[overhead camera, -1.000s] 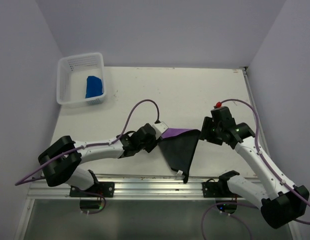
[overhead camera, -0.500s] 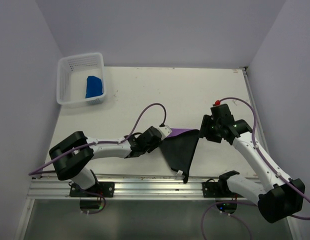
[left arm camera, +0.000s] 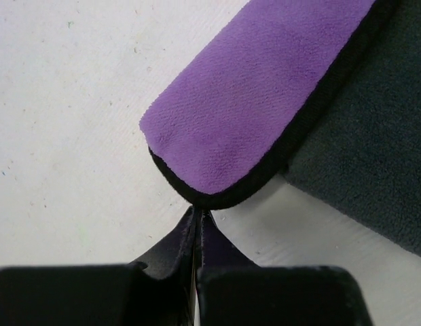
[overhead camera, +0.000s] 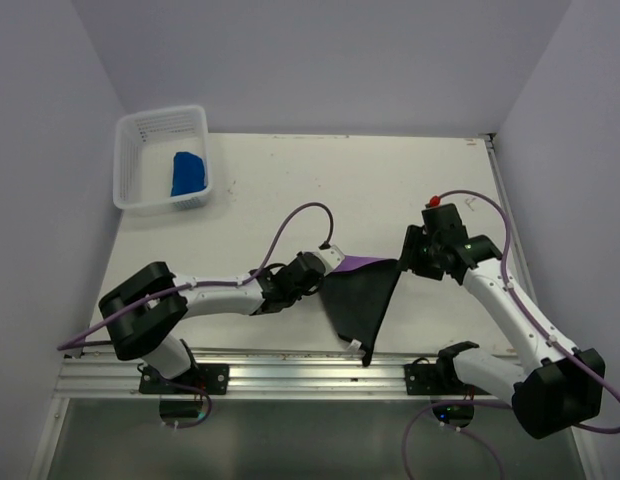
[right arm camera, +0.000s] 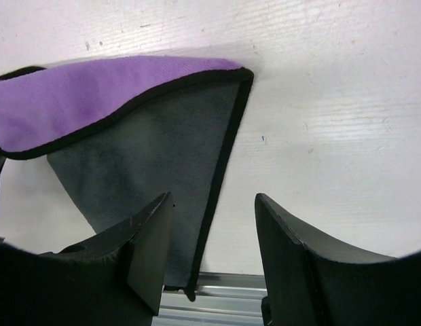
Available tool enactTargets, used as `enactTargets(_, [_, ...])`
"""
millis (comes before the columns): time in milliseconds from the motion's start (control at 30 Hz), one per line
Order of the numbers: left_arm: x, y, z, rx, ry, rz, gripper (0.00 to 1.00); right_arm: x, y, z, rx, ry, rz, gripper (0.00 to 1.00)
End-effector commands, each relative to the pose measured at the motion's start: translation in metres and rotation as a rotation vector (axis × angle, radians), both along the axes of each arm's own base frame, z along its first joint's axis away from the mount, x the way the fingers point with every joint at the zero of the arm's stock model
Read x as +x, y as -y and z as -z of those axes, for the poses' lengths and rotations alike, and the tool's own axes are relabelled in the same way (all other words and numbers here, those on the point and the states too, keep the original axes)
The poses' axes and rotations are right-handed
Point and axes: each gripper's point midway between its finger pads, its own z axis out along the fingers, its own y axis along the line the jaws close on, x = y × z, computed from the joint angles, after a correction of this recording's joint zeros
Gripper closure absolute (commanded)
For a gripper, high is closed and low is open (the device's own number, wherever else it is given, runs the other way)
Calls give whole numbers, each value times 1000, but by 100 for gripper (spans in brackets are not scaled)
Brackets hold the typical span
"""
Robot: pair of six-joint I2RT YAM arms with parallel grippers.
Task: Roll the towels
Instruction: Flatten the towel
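Purple towel (left arm camera: 265, 102), left hand (left arm camera: 198, 221) closed at corner, right hand (right arm camera: 214, 204) parted

The spread towel (overhead camera: 362, 300) lies on the table (overhead camera: 390, 180) at its near edge. The spread towel's far edge is folded over, showing its purple underside. The left gripper (overhead camera: 325, 275) sits just left of the spread towel, and the right gripper (overhead camera: 405, 262) just right of it. Well behind and to the left of it stands the basket (overhead camera: 130, 200), with a second towel (overhead camera: 188, 173) inside.

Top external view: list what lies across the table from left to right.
White basket holding the blue towel → left gripper → dark grey towel → right gripper.
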Motion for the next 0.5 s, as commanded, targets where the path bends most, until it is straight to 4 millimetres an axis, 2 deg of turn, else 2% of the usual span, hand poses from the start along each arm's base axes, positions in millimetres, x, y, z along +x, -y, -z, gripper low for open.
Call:
enactTargets(0, [13, 19, -42, -102, 87, 7, 100, 19, 8, -6, -52, 87, -12, 45])
enactTargets(100, [13, 20, -41, -103, 86, 14, 100, 23, 13, -2, -91, 104, -19, 46])
enactTargets(200, [9, 22, -36, -101, 54, 23, 87, 26, 18, 2, -121, 104, -21, 56])
enactTargets(300, [6, 18, -36, -107, 53, 15, 78, 30, 25, 6, -170, 112, -26, 63])
enactTargets(400, [6, 17, -35, -105, 52, 11, 64, 37, 20, 6, -177, 125, -87, 62])
enactTargets(467, [0, 14, -29, -83, 22, 24, 61, 42, 16, 6, -176, 132, -121, 55])
